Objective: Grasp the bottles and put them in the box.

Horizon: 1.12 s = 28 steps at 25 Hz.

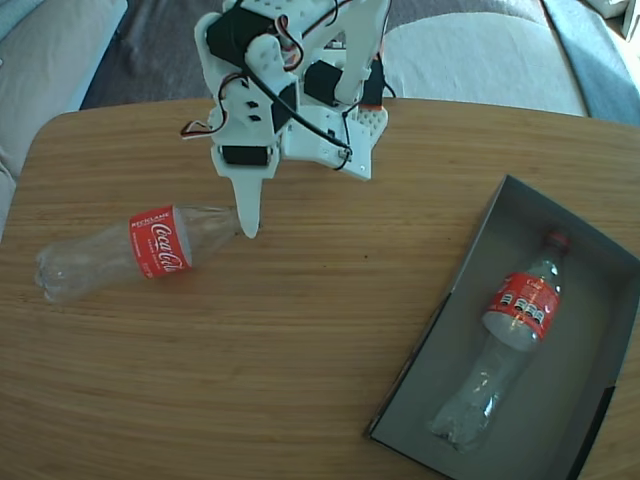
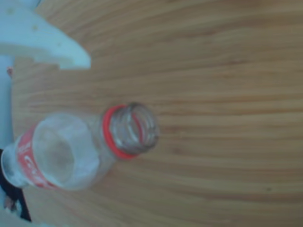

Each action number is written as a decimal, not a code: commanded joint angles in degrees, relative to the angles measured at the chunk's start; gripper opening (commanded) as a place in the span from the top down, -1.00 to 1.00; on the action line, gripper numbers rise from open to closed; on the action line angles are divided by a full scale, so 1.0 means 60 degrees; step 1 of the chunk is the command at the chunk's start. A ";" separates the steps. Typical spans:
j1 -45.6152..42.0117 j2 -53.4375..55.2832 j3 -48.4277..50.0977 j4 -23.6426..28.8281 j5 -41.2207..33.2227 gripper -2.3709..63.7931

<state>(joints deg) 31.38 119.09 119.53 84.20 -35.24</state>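
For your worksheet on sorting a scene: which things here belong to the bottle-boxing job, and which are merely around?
Job: bottle on the table, bottle in the box, box, gripper.
Around: table, sofa cushions.

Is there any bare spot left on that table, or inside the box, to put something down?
Yes. The table is bare between the loose bottle and the box, along the whole near edge. Inside the box, a strip lies free on the right of the second bottle. It is crowded where the gripper meets the loose bottle's neck.
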 commanded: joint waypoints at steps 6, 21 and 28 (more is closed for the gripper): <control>-0.0205 0.0132 0.0381 -0.0557 -0.0044 -0.45; 0.0132 0.0132 0.1113 -0.1113 -0.1084 -0.45; 0.0190 -0.0278 0.1187 -0.1479 -0.1113 -0.45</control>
<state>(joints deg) 32.08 118.65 127.09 76.29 -41.57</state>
